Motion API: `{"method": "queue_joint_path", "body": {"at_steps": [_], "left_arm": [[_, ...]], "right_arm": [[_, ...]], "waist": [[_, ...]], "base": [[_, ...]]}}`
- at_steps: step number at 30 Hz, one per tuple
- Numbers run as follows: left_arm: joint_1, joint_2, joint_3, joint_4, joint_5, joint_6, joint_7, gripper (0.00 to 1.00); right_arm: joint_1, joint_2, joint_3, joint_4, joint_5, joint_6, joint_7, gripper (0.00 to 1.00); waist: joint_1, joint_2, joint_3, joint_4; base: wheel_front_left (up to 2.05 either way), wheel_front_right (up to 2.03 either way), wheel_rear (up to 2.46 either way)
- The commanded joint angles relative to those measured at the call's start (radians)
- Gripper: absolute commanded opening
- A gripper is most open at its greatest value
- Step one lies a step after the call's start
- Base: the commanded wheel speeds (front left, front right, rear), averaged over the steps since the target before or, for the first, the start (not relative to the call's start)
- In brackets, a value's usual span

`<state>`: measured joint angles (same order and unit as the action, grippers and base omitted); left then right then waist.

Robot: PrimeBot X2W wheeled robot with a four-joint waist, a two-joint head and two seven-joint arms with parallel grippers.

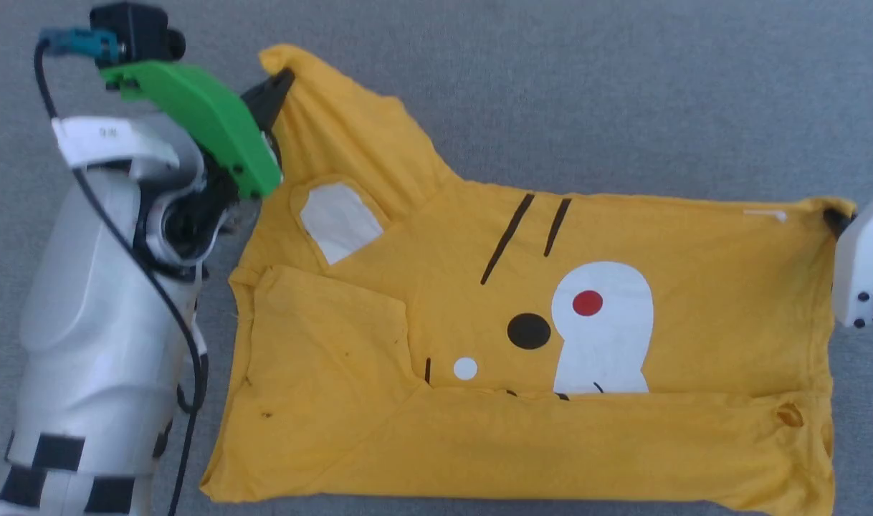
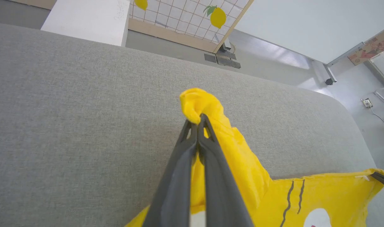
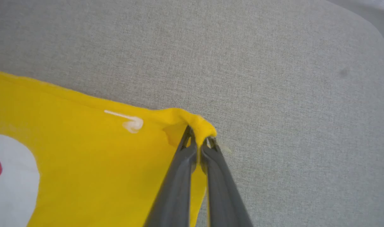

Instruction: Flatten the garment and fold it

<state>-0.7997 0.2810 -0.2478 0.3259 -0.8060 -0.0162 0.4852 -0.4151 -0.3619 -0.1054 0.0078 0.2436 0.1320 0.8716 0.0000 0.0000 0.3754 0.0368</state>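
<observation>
Mustard-yellow t-shirt [image 1: 730, 287] lies half-folded on the grey fabric surface [image 1: 623, 86]. The left gripper [image 2: 199, 121] is clamped shut on its far sleeve tip, the right gripper [image 3: 199, 142] on the far hem corner. Best to move both together, keeping that edge taut.

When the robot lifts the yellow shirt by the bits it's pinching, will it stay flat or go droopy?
Probably droopy: the garment is soft cloth, folded over itself along its near edge. Where the left gripper and right gripper pinch it, it bunches up, so the middle would likely sag.
</observation>
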Motion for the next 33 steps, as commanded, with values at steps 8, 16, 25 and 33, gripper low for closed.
{"method": "queue_joint_path", "body": {"at_steps": [8, 16, 25, 33], "left_arm": [[0.288, 0.053, 0.043, -0.233, -0.044, 0.079, 0.016, 0.00], [0.524, 0.067, 0.090, -0.380, -0.075, 0.168, 0.022, 0.00], [0.756, 0.010, 0.110, -0.390, -0.130, 0.202, -0.020, 0.00], [0.848, -0.028, 0.128, -0.318, -0.158, 0.221, -0.054, 0.00]], "right_arm": [[0.153, 0.043, -0.075, 0.019, 0.003, -0.001, -0.068, 0.00], [0.271, 0.087, -0.091, 0.031, 0.003, -0.001, -0.097, 0.00], [0.356, 0.112, -0.079, 0.064, 0.015, -0.001, -0.110, 0.00], [0.399, 0.125, -0.060, 0.115, 0.008, -0.001, -0.116, 0.00]], "waist": [[0.0000, 0.0000, -0.235, 0.008], [0.0000, 0.0000, -0.279, 0.008], [0.0000, 0.0000, -0.289, 0.004], [0.0000, 0.0000, -0.275, 0.008]], "base": [[0.00, 0.00, 0.00], [0.00, 0.00, 0.00], [0.00, 0.00, 0.00], [0.00, 0.00, 0.00]]}}
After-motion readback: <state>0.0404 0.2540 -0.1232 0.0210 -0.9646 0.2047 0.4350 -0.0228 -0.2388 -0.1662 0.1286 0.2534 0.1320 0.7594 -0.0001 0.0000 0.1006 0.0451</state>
